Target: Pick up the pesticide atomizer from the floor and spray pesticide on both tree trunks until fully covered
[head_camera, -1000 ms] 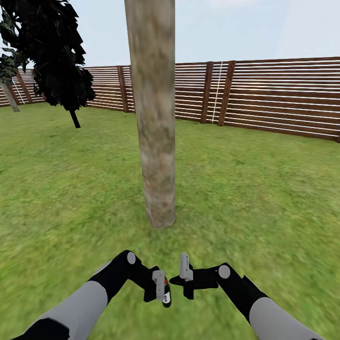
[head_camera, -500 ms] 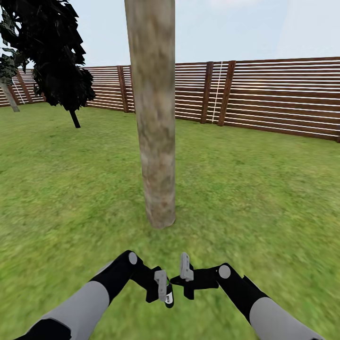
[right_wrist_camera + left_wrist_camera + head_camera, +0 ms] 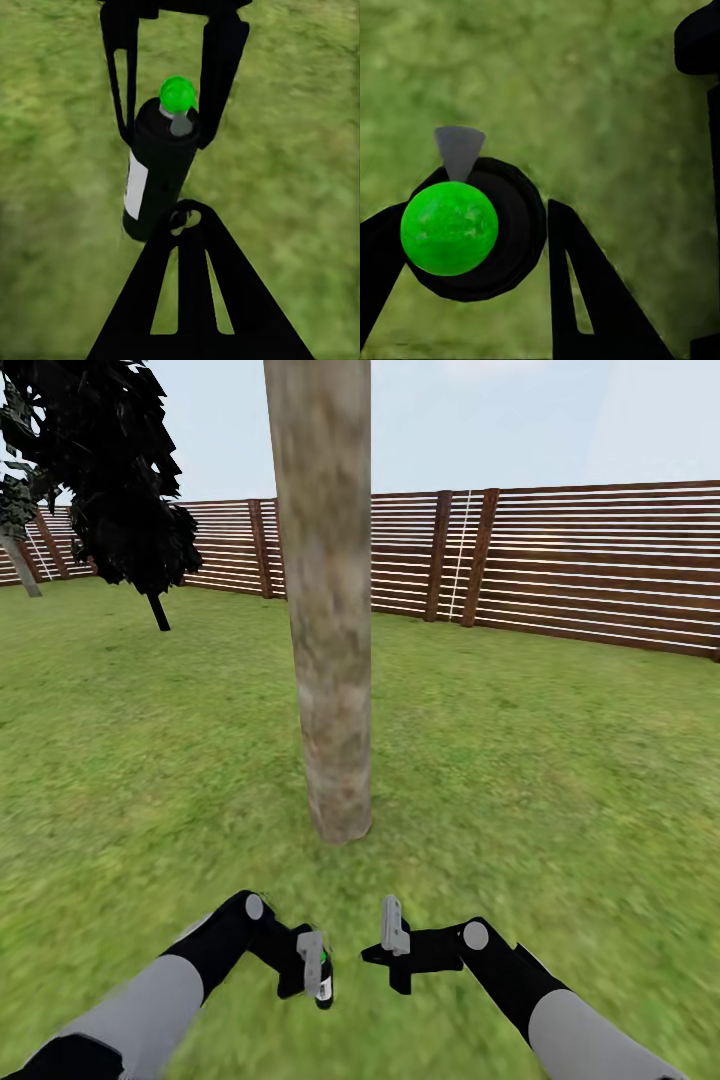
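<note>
head view: left pincer (image 3: pixel 312 970) was clamped on the pesticide atomizer (image 3: pixel 322 978), a black can with green cap, low over the lawn (image 3: pixel 560 760). right pincer (image 3: pixel 393 945) sat just beside it, its fingers together and empty. tree trunk (image 3: pixel 330 660) stood ahead, near; fence (image 3: pixel 600 565) behind.
</note>
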Tool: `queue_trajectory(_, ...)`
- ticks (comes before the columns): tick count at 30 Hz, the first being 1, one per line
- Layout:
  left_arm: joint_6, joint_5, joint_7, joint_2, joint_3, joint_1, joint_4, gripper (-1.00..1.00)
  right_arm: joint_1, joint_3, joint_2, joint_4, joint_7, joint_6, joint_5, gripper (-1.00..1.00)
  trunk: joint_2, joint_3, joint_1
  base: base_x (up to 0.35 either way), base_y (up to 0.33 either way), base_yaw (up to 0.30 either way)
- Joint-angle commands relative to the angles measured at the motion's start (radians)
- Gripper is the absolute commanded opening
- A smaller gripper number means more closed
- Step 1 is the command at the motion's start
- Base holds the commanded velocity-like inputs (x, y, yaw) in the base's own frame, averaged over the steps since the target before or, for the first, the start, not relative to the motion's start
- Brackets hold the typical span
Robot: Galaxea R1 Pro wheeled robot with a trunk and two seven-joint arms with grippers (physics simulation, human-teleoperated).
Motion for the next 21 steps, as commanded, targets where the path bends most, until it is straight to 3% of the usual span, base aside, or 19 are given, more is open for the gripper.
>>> queue_trajectory(1, -0.010, -0.005, -0.001, 0.023, 0.002, 0.000, -0.001, -1.00, 0.000, 0.003, -0.001, -0.001, -0.002, -0.005, 0.006, -1.00, 0.000, -0.001, 0.000, 0.000, 0.000, 0.000)
queue_trajectory(5, -0.011, -0.005, 0.001, 0.107, 0.003, 0.006, 0.000, -1.00, 0.000, 0.003, -0.001, 0.000, -0.003, -0.005, 0.006, -1.00, 0.000, -0.001, 0.000, 0.000, 0.000, 0.000)
queue_trajectory(6, -0.013, -0.005, 0.005, 0.143, 0.003, 0.010, 0.003, -1.00, 0.000, 0.004, -0.001, 0.000, -0.003, -0.005, 0.008, -1.00, 0.000, -0.001, 0.000, 0.000, 0.000, 0.000)
queue_trajectory(7, -0.022, -0.006, 0.010, 0.234, 0.001, 0.014, 0.014, -1.00, 0.000, 0.004, -0.005, 0.003, -0.003, -0.006, 0.027, 1.00, 0.000, -0.001, 0.000, 0.000, 0.000, 0.000)
queue_trajectory(9, -0.024, -0.006, 0.017, 0.280, 0.000, 0.016, 0.014, -1.00, 0.000, 0.004, -0.006, 0.009, -0.005, -0.006, 0.030, 1.00, 0.000, -0.001, 0.000, 0.000, 0.000, 0.000)
queue_trajectory(11, -0.018, -0.003, 0.055, 0.301, 0.004, 0.016, 0.016, -1.00, 0.000, 0.005, -0.008, 0.019, -0.013, -0.006, 0.032, 1.00, 0.000, -0.001, 0.000, 0.000, 0.000, 0.000)
queue_trajectory(14, -0.013, 0.016, 0.239, 0.306, 0.025, 0.016, 0.055, -1.00, 0.001, 0.002, -0.020, 0.142, -0.103, -0.010, 0.031, 1.00, 0.000, -0.001, 0.000, 0.000, 0.000, 0.000)
queue_trajectory(15, -0.012, 0.037, 0.337, 0.303, 0.059, 0.016, 0.095, -1.00, 0.001, 0.002, -0.023, 0.210, -0.189, -0.011, 0.029, 1.00, 0.000, -0.001, 0.000, 0.000, 0.000, 0.000)
queue_trajectory(17, -0.013, 0.111, 0.535, 0.290, 0.172, 0.016, 0.190, -1.00, 0.001, 0.001, -0.022, 0.355, -0.434, -0.012, 0.023, 1.00, 0.000, -0.001, 0.000, 0.000, 0.000, 0.000)
queue_trajectory(18, -0.013, 0.140, 0.593, 0.283, 0.212, 0.016, 0.219, -1.00, 0.002, 0.001, -0.019, 0.398, -0.528, -0.012, 0.017, 1.00, 0.000, -0.001, 0.000, 0.000, 0.000, 0.000)
queue_trajectory(20, -0.012, 0.224, 0.738, 0.262, 0.308, 0.016, 0.276, -1.00, 0.004, -0.009, -0.009, 0.483, -0.791, -0.012, -0.059, 1.00, 0.000, -0.001, 0.000, 0.000, 0.000, 0.000)
queue_trajectory(21, -0.011, 0.260, 0.792, 0.250, 0.339, 0.016, 0.290, -1.00, 0.005, -0.020, -0.006, 0.500, -0.891, -0.012, -0.127, 1.00, 0.000, -0.001, 0.000, 0.000, 0.000, 0.000)
